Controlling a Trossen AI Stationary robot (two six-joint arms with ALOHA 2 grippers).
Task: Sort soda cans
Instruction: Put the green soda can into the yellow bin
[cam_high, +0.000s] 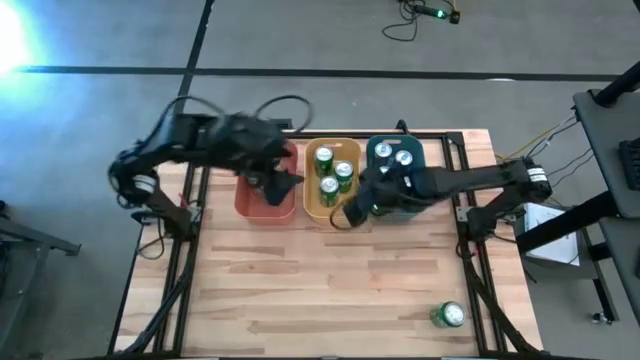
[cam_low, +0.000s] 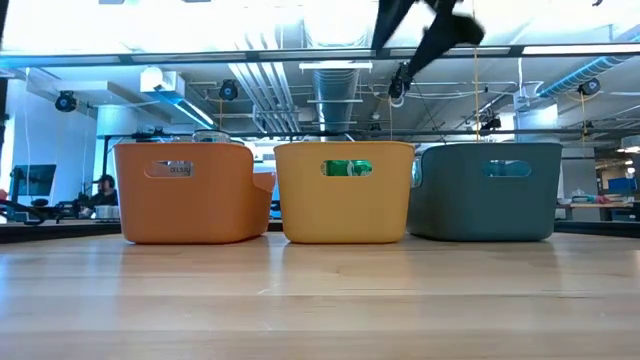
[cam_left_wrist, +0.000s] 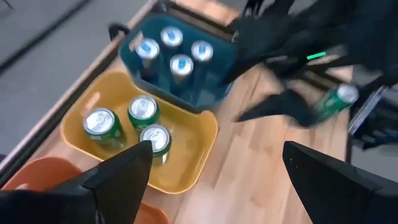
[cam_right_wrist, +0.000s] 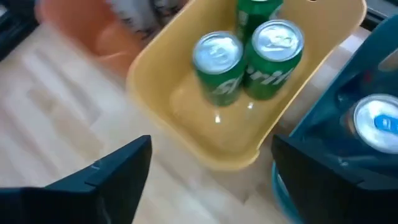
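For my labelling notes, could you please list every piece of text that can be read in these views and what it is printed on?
"Sprit": partial white lettering on a green can in the yellow tub, right wrist view; the rest is cut off.
Green can standing alone on the table: print too small to read.
Blue-topped cans in the teal tub: only tops show, no text.

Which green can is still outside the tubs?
The lone green can on the bare table near its front right corner; the other green cans stand inside the yellow tub.

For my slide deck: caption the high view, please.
Both grippers, left and right, hover by three tubs; one green can stands alone on the table.
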